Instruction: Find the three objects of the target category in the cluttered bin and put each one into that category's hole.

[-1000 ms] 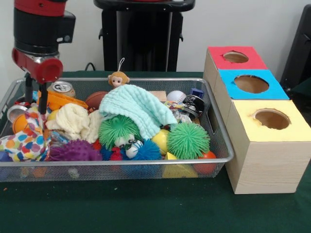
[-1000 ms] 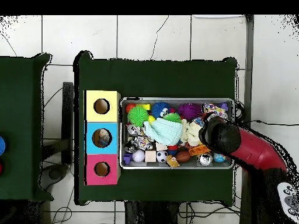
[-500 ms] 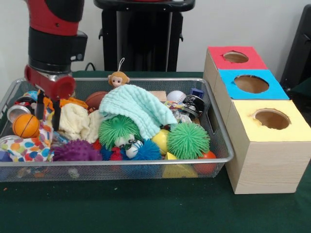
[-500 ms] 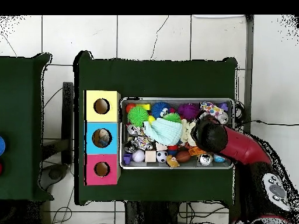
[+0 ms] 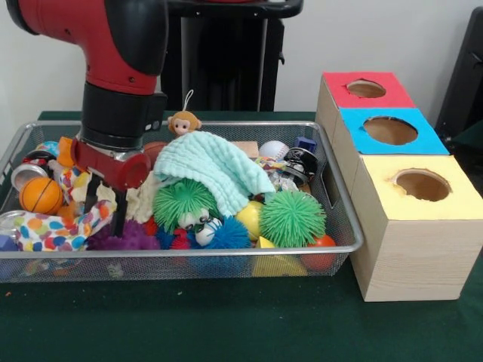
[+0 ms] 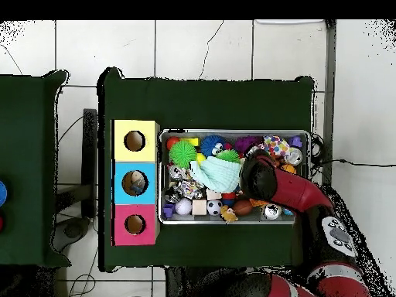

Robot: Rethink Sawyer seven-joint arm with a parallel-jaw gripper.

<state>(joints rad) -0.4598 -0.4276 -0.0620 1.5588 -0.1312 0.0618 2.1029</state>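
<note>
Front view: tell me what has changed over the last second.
The arm has swept from the bin's left end toward its middle and dropped lower; the end effector now reaches down among the cream cloth and the purple spiky ball. The orange ball still shows. The mint cloth, green spiky balls and three boxes stayed put.

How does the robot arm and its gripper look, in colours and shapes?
The arm is thick and rounded, with glossy red shells and a black cylindrical wrist section. Below sits a red block carrying the gripper, which has thin dark fingers. From overhead, a white marking shows on the black part of the arm.
</note>
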